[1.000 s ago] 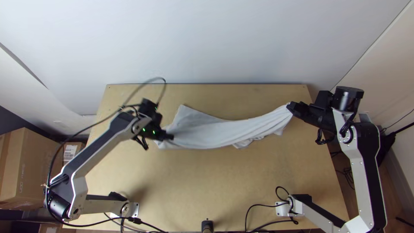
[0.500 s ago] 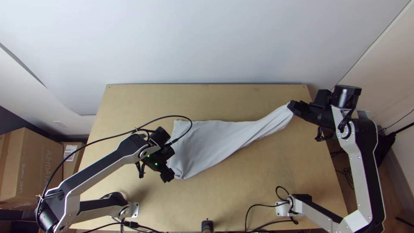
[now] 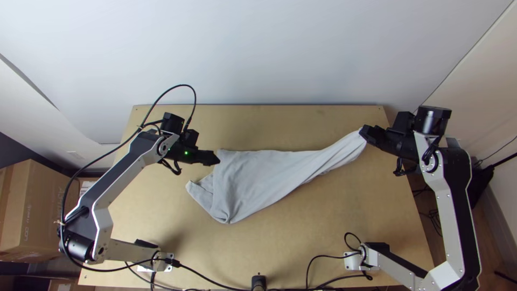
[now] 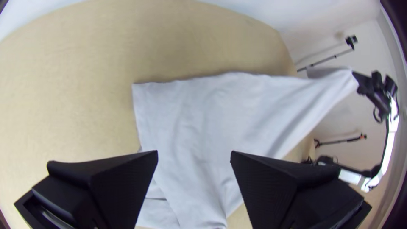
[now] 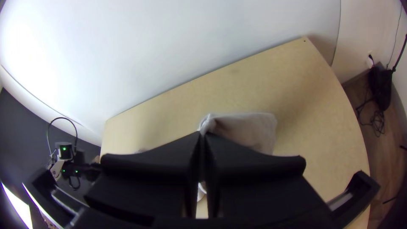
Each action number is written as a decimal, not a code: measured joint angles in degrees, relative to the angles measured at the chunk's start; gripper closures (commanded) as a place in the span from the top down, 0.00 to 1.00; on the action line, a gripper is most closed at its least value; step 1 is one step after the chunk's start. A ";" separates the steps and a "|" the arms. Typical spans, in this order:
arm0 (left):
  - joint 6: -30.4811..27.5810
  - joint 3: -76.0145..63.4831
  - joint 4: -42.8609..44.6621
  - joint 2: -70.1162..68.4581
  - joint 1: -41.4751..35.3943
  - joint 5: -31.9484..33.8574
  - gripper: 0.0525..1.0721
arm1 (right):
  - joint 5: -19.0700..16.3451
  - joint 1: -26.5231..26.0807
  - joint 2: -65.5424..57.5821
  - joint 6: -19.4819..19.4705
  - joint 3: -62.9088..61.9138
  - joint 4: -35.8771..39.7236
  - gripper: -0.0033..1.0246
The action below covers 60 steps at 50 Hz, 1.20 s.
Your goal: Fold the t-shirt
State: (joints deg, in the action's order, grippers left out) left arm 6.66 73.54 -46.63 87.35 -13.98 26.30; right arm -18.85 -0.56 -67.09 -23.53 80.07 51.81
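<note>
In the top view, a light grey t-shirt [image 3: 253,175] lies partly bunched, its left part spread on the table and its right end drawn up into a narrow slope. The right gripper [image 3: 363,132] holds that raised end; in the right wrist view the right gripper [image 5: 202,140] is shut on the shirt [image 5: 250,129]. The left gripper [image 3: 216,157] is at the cloth's upper left corner in the top view. In the left wrist view the left gripper [image 4: 194,154] stands open, with the shirt [image 4: 195,114] beyond its fingers and nothing between them.
The wooden table [image 3: 301,231] reaches around the cloth on every side. A wall [image 3: 258,54] rises behind its far edge. Cables [image 3: 339,257] lie near the right arm's base, and cardboard boxes [image 3: 37,210] stand off the table's left side.
The left arm came toward the near edge with the shirt's left part, then moved back toward the far side, leaving the cloth and uncovering a flap at its left. The right gripper has hardly moved.
</note>
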 measured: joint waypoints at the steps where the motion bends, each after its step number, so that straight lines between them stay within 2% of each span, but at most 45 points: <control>1: 0.68 0.00 0.48 0.44 0.31 -0.11 0.65 | 0.00 0.00 0.00 0.00 0.00 -0.04 0.03; 5: 3.21 0.09 3.63 2.14 1.29 -1.51 0.59 | 0.00 0.00 0.00 0.00 0.00 -0.09 0.03; 19: 7.82 1.27 9.55 8.85 2.64 -4.09 0.59 | 0.00 0.00 0.02 -0.31 -0.31 -0.39 0.03; 28: 8.37 2.38 11.10 12.55 2.64 -4.48 0.60 | 0.00 0.00 0.94 -0.46 -1.33 -1.18 0.03; 32: 8.39 2.51 12.00 13.77 2.64 -4.76 0.64 | 0.00 0.00 1.53 -0.46 -1.73 -1.42 0.03; 60: 9.05 4.85 15.12 21.00 -0.81 -7.17 0.64 | 0.00 0.17 3.37 -1.53 -2.80 -1.57 0.03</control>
State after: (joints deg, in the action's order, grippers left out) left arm 15.70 78.39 -31.51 108.36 -14.79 19.14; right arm -18.85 -0.38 -63.72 -25.06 77.28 50.24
